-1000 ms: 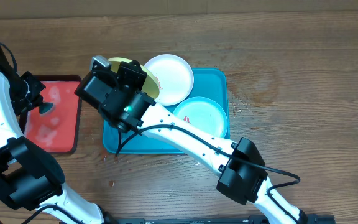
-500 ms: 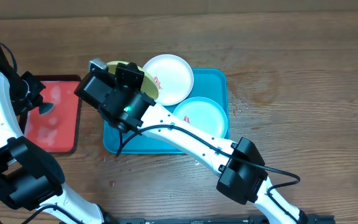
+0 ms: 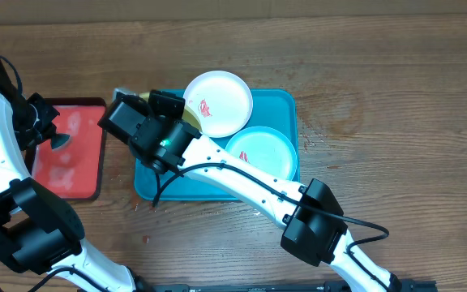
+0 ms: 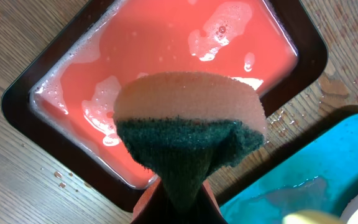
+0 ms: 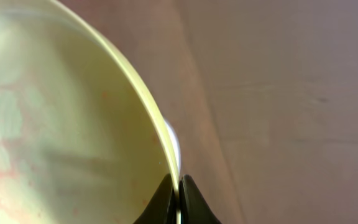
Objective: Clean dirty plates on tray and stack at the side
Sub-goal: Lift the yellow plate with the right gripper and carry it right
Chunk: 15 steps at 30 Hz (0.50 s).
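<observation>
We see the right gripper (image 5: 179,198) pinching the yellow-green plate (image 5: 73,124) by its thin rim, at the far-left corner of the tray (image 3: 186,188). With so little grip it could slip and drop. The left gripper (image 4: 178,208) clamps the sponge (image 4: 188,118) over the red tray (image 4: 23,93), well apart.

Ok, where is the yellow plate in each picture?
Overhead: a yellow plate sliver at the blue tray's top-left corner.
Left wrist: maybe the yellow blur at the bottom, beside that same tray.
Right wrist: fills the left, rim in the right gripper.
Landmark: the blue tray.
</observation>
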Each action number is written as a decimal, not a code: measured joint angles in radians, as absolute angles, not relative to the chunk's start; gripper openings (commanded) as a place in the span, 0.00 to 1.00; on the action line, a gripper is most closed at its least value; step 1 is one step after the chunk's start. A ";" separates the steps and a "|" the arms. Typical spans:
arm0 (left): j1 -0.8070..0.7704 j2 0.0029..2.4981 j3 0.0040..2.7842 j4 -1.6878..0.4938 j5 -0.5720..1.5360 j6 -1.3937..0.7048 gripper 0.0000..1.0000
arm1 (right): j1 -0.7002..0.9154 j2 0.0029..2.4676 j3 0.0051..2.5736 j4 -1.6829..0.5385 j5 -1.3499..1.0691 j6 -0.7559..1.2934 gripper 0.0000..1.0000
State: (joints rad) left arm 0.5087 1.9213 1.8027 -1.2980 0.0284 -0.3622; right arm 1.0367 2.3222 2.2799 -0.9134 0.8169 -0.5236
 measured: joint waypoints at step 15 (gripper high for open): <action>0.509 1.921 1.802 -1.298 0.034 -0.362 0.04 | 0.973 2.323 2.284 -1.028 0.645 -0.405 0.04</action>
State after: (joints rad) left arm 0.5087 1.9213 1.8023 -1.2980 0.0338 -0.3622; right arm 0.9726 2.3230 2.2841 -1.0279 0.6453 -0.4049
